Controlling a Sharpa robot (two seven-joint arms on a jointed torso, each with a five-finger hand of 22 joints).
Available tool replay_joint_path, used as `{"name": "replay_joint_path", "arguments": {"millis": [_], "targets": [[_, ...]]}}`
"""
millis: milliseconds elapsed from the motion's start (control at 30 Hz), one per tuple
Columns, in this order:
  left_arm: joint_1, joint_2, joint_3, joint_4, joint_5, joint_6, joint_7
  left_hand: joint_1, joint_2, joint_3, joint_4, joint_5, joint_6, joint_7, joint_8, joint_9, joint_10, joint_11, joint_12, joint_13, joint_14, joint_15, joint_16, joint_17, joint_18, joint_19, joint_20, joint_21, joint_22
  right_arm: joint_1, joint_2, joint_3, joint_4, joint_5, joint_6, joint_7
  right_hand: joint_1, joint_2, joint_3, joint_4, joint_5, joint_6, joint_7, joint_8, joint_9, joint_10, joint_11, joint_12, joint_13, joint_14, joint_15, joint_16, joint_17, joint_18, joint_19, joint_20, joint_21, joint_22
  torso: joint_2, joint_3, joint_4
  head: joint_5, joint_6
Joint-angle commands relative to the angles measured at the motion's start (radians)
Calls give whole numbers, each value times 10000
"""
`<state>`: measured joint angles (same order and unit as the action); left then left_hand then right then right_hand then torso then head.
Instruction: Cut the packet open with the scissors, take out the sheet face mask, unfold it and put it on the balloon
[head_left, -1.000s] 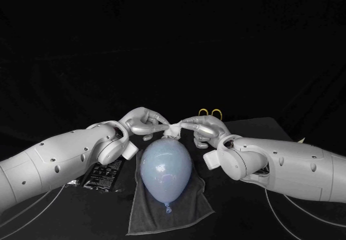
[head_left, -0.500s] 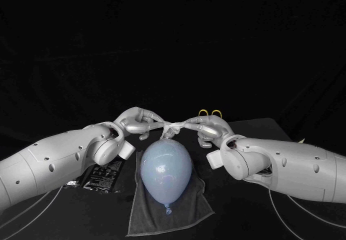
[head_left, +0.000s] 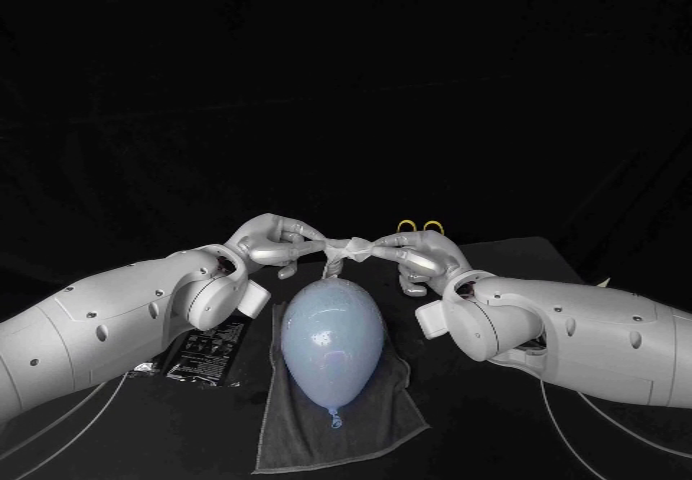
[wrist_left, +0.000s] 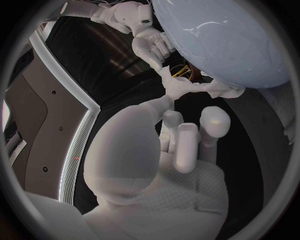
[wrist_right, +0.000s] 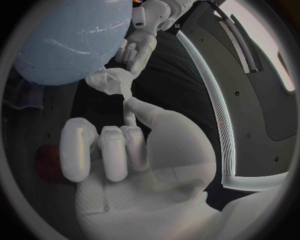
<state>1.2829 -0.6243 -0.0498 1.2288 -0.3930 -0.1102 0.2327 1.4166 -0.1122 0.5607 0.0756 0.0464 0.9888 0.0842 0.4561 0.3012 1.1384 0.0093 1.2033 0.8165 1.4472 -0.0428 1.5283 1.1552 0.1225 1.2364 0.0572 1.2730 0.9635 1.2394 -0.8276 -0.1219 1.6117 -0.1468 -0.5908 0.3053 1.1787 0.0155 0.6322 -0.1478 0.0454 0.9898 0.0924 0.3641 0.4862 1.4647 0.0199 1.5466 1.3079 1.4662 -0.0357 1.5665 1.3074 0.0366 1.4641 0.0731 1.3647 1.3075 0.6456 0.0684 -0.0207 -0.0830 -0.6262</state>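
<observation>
The balloon (head_left: 333, 338) lies on a cloth (head_left: 361, 425) at the middle of the table (head_left: 498, 440), its knot toward the robot. Past its far end the sheet face mask (head_left: 343, 250) is held between the 2 hands, with the left hand (head_left: 274, 243) pinching its left side and the right hand (head_left: 415, 257) its right. The packet (head_left: 202, 352) lies left of the cloth, partly under the left arm (head_left: 116, 320). What are probably the scissors (head_left: 420, 224) lie behind the right hand.

My left hand (head_left: 277, 243) and right hand (head_left: 414, 255) are satin silver, the sheet face mask (head_left: 343, 250) soft, crumpled white fabric. The balloon (head_left: 333, 335) is smooth and glossy; the towel (head_left: 378, 415) matt, nubbly cloth; the packet (head_left: 206, 352) slick plastic.
</observation>
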Motion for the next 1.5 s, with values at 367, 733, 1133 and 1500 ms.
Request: {"name": "replay_joint_path", "arguments": {"millis": [367,733,1133,1500], "targets": [[28,47,101,-102,1164,-802,288,-131,-17,211,-87,37,-56,22,122,1044,9,-23,-69,8,-12,-82,-20,-16,-67,-39,-52,1,13,18,41,10,-128,-474,-192,41,-33,97,90,-8,30,36,-55,582,1679,909,-55,28,2458,1046,-56,43,2634,110,73,-51,62,1947,-8,6,-1,45,121],[453,333,234,-657,1341,-948,284,-190,-50,324,-144,39,-62,20,183,1065,40,-21,-72,21,-2,-82,-26,4,-68,-37,-57,10,25,577,388,71,-865,-455,-319,19,-32,93,109,-22,30,24,-56,599,1706,913,-58,33,2462,1046,-59,43,2634,109,77,-53,68,1950,-22,0,-9,82,340],[1027,834,281,-1560,1466,-1201,337,-240,-77,426,-192,40,-68,18,229,1079,59,-21,-82,13,12,-83,-29,30,-73,-22,-61,28,57,1420,911,117,-1947,-298,-505,-208,-34,82,141,-45,30,9,-60,630,1751,924,-62,48,2474,1046,-65,43,2634,103,93,-58,94,1960,-23,2,-11,127,671],[1300,1117,348,-1884,1483,-1419,352,-301,-110,555,-248,41,-79,18,277,1091,84,-19,-89,20,24,-83,-35,46,-75,-13,-65,42,79,1761,1099,121,-1948,-541,-773,-705,-35,73,163,-61,31,0,-62,647,1777,922,-65,44,2471,1046,-69,43,2634,102,97,-61,97,1962,-19,3,-6,164,844]]}}
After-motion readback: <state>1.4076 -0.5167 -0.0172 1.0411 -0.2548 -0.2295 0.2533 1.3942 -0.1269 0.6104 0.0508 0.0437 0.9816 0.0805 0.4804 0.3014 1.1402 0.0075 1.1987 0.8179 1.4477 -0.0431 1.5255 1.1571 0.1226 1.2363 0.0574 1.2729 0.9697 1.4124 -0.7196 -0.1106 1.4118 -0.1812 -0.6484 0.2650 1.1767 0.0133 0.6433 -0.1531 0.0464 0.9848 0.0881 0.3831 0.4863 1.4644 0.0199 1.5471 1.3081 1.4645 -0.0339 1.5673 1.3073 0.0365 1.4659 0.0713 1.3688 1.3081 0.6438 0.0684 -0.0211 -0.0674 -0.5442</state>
